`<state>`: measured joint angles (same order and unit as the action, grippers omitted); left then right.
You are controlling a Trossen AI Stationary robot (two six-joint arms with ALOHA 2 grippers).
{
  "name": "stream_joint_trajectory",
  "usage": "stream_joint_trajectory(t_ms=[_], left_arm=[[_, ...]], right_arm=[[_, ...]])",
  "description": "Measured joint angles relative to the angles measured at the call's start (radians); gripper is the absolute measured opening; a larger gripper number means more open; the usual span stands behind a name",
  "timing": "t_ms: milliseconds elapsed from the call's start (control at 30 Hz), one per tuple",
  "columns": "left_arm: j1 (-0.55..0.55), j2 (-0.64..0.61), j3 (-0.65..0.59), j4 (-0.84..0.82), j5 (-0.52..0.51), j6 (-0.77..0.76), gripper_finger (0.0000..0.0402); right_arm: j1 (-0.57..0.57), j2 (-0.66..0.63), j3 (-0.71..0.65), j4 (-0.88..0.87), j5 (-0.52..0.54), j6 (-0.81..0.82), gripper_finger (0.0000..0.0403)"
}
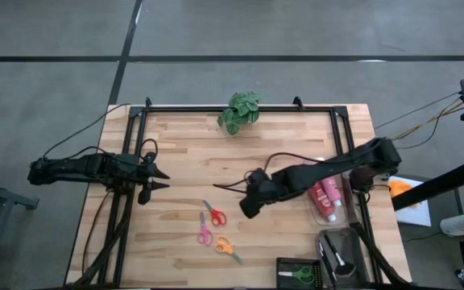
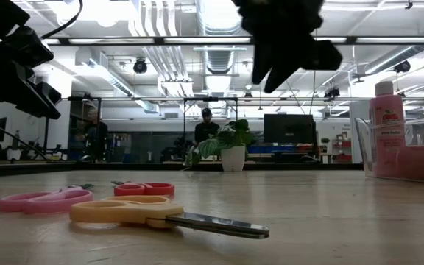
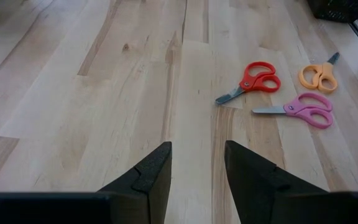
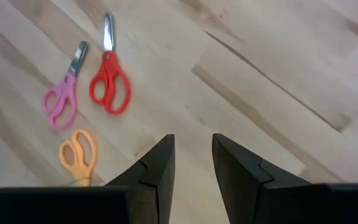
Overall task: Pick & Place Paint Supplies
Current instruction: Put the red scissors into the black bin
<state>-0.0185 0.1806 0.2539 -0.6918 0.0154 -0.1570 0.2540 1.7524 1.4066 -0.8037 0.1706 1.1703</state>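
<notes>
The right gripper (image 1: 246, 211), slightly parted and empty, hovers mid-tabletop; it should reach left toward the scissors at the table's front middle.

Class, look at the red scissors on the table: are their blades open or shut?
Shut. The red scissors show one narrow blade line with no gap, and the left wrist view agrees.

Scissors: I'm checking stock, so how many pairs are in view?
4. Red scissors, pink scissors and orange scissors lie together on the table's front middle; green-handled scissors sit in the black bin at the front right. More may be hidden there.
</notes>
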Motion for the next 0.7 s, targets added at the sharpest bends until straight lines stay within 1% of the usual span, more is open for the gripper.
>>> stream_joint_trajectory(t_ms=[167, 367, 533, 700], left_arm=[[0.000, 0.000, 0.000, 0.000, 0.000, 0.000, 0.0149], [0.000, 0.000, 0.000, 0.000, 0.000, 0.000, 0.0149], [0.000, 0.000, 0.000, 0.000, 0.000, 0.000, 0.0149], [0.000, 0.000, 0.000, 0.000, 0.000, 0.000, 0.0149]], right_arm=[[-0.010, 0.105, 0.085, -0.003, -0.015, -0.044, 0.0105], [-0.010, 0.200, 0.180, 0.005, -0.015, -0.047, 0.0105], [-0.010, 0.309, 0.289, -0.005, -0.015, -0.051, 0.0105], [-0.010, 0.424, 0.404, -0.009, -0.015, -0.099, 0.0105]])
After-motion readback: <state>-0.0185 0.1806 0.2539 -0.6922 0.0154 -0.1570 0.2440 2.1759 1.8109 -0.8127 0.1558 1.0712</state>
